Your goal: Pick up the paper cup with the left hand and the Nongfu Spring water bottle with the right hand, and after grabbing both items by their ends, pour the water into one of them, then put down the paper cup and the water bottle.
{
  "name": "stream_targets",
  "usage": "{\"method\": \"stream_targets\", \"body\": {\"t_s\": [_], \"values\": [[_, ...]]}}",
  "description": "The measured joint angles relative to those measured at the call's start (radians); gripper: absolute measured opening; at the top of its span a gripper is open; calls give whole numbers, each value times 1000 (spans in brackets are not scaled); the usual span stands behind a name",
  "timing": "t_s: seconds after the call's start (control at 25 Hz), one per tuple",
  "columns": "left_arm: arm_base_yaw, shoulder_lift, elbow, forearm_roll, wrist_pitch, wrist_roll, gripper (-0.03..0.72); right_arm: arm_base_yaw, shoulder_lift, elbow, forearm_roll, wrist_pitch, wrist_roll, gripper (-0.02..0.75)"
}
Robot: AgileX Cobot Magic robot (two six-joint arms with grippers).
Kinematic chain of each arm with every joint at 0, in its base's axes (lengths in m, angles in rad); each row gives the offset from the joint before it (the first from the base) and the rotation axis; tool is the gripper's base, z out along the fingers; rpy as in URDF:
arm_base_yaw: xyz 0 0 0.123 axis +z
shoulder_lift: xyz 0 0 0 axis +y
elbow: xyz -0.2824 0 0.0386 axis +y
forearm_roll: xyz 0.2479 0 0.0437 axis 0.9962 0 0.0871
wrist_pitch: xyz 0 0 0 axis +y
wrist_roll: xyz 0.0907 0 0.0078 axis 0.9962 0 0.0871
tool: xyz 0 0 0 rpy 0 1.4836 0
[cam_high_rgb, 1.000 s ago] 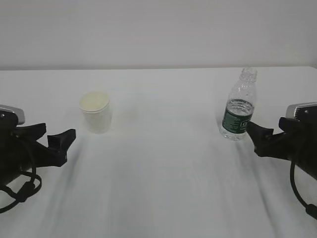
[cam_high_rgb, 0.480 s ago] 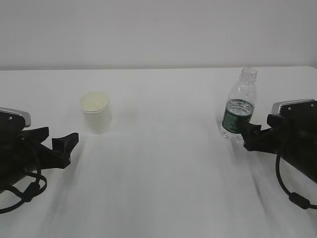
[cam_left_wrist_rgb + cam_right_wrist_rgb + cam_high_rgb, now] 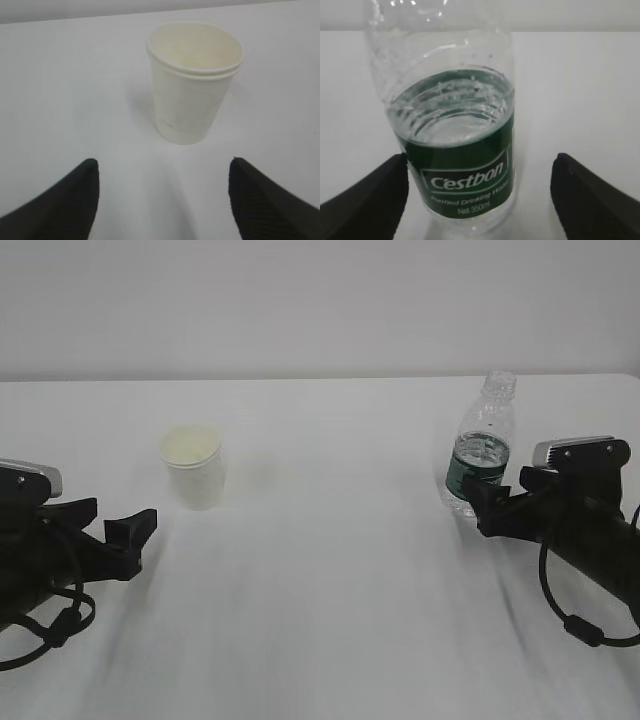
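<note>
Left gripper (image 3: 115, 530): jaws apart, holding nothing; low over the table at near left, aimed at the cup. In the left wrist view both fingertips (image 3: 75, 195) frame the cup but stand well short of it.

Right gripper (image 3: 480, 502): jaws wide apart, holding nothing; low at near right. In the right wrist view the bottle sits between the fingertips (image 3: 375, 195), the left tip just beside the label; contact cannot be confirmed.

Cup (image 3: 193, 466): white paper, upright on the table (image 3: 320, 620), left of centre, beyond the left gripper. Looks empty.

Bottle (image 3: 478, 460): clear plastic, dark green label, no cap seen, upright at right, just past the right gripper. Water (image 3: 452, 117) reaches about the label's top edge.

Progress: early. Neither item grasped or lifted; no pouring; set-down not yet due. The bottle grasp looks the nearer of the two. Left: close on both, lift, pour, put down.

Surroundings: bare white tabletop, plain pale wall (image 3: 320, 300) behind. Nothing stands between either gripper and its item. Loose black cables (image 3: 50, 625) hang by the left arm, well apart from the cup.
</note>
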Motion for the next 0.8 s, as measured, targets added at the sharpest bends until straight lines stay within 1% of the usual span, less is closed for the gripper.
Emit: {"method": "stream_targets", "body": {"t_s": [0.28,0.48,0.8], "values": [[0,0,-7,-5,0,0,586,0,26,-35,-5,0,21,662],[0,16,-28,-5,-2,0,586,0,56,-71,-33,0,52,661],[0,52,-46,-5,-2,0,586,0,66,-121,-47,0,73,658]]}}
